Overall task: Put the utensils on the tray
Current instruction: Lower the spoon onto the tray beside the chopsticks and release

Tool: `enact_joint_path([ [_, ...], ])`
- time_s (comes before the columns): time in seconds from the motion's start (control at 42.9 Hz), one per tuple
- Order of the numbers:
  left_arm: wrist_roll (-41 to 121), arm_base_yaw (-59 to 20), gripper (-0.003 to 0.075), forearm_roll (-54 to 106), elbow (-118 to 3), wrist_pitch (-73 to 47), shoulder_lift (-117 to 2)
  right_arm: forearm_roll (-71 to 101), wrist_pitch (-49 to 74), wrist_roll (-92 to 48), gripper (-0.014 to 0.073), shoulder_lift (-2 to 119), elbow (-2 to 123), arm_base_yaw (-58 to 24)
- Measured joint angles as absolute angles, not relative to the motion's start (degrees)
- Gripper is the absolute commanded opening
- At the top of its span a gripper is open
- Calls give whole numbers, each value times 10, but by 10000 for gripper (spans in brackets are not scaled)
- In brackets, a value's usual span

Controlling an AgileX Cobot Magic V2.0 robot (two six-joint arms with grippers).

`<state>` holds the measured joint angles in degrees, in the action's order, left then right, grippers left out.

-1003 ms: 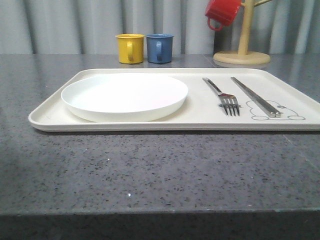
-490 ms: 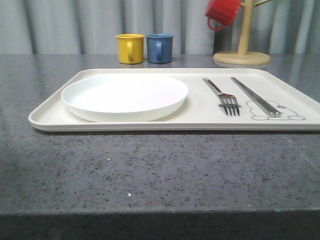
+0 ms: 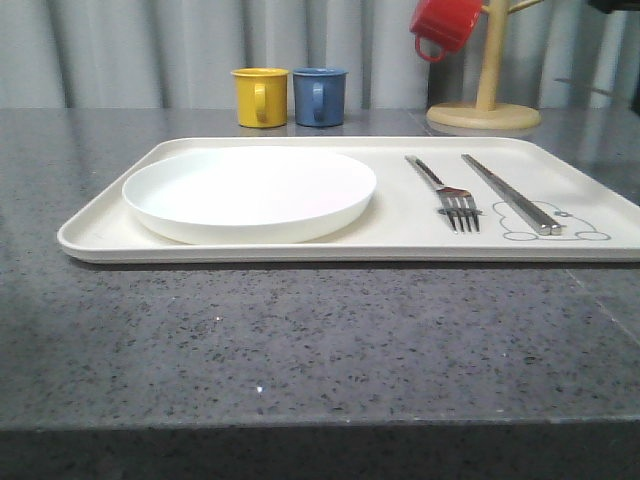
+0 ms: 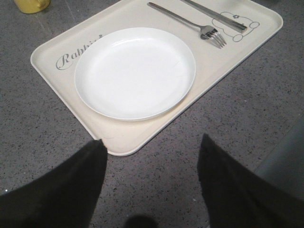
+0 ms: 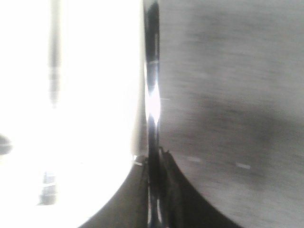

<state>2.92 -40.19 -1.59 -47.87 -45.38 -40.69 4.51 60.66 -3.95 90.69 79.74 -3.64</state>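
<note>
My right tool pinches a shiny spoon; releasing blind could knock the fork at the tray's three o'clock.

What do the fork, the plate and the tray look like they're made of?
Fork: polished metal, probably steel; silver with bright glints on the tines. Plate: smooth glossy white, either ceramic or melamine; the look leaves that open. Tray: matte cream, likely plastic or melamine, with a moulded rounded rim and printed rabbit art.
</note>
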Motion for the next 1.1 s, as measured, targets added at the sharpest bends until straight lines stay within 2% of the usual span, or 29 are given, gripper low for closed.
enact_joint_path([
  [0.14, 29, -402, 419, -16, -479, -454, -407, 80, 599, -18, -50, 925, 797, -77],
  [0.373, 29, -402, 419, -16, -479, -454, -407, 85, 565, 44, -48, 966, 797, -80],
  [0.49, 29, -402, 419, -16, -479, -454, -407, 85, 555, 61, 4, 985, 797, -80],
  [0.817, 29, -402, 419, -16, -479, -454, -407, 68, 554, 91, 229, 991, 797, -80],
  [1.097, 29, -402, 419, -16, -479, -454, -407, 68, 554, 85, 244, 969, 797, -82],
])
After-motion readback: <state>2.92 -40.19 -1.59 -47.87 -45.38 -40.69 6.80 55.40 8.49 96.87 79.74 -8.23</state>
